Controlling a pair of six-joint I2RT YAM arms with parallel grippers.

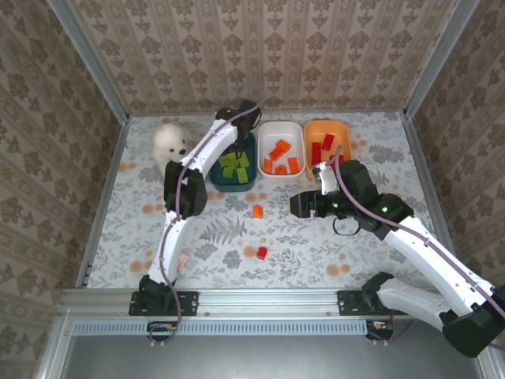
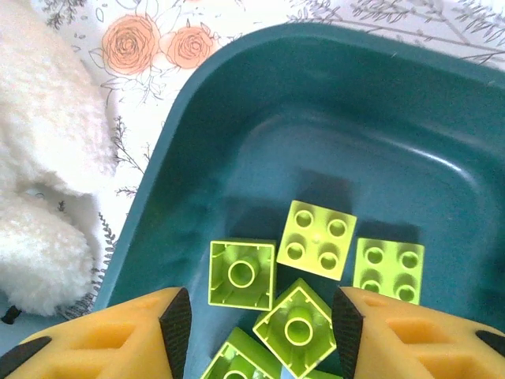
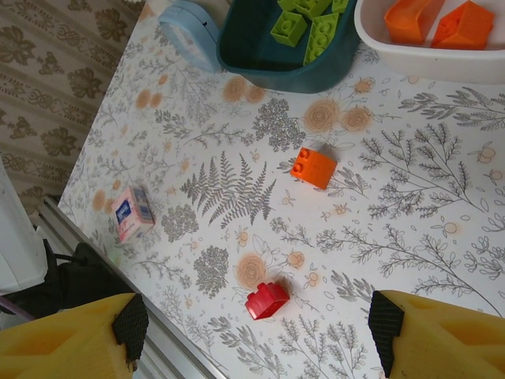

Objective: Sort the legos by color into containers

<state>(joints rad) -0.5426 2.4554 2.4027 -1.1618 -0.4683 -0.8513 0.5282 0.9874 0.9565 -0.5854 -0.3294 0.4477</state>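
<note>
My left gripper (image 2: pixel 261 328) hangs open over the dark teal tub (image 2: pixel 237 103), its pads clear of the several light green legos (image 2: pixel 318 237) lying inside. One green brick (image 2: pixel 298 325) sits below the gap, untouched. The white tub (image 1: pixel 281 124) holds orange legos (image 1: pixel 280 156), and the orange tub (image 1: pixel 327 123) holds red ones (image 1: pixel 322 148). A loose orange brick (image 3: pixel 313 167) and a loose red brick (image 3: pixel 267 300) lie on the table. To the right of the loose orange brick my right gripper (image 3: pixel 259 324) stands wide open with nothing between its fingers.
A white plush toy (image 1: pixel 170 142) sits left of the teal tub, close to its rim. A light-blue round object (image 3: pixel 189 31) leans by that tub. A pink-and-white card (image 3: pixel 132 213) lies near the table's front left edge. Metal rails border the table.
</note>
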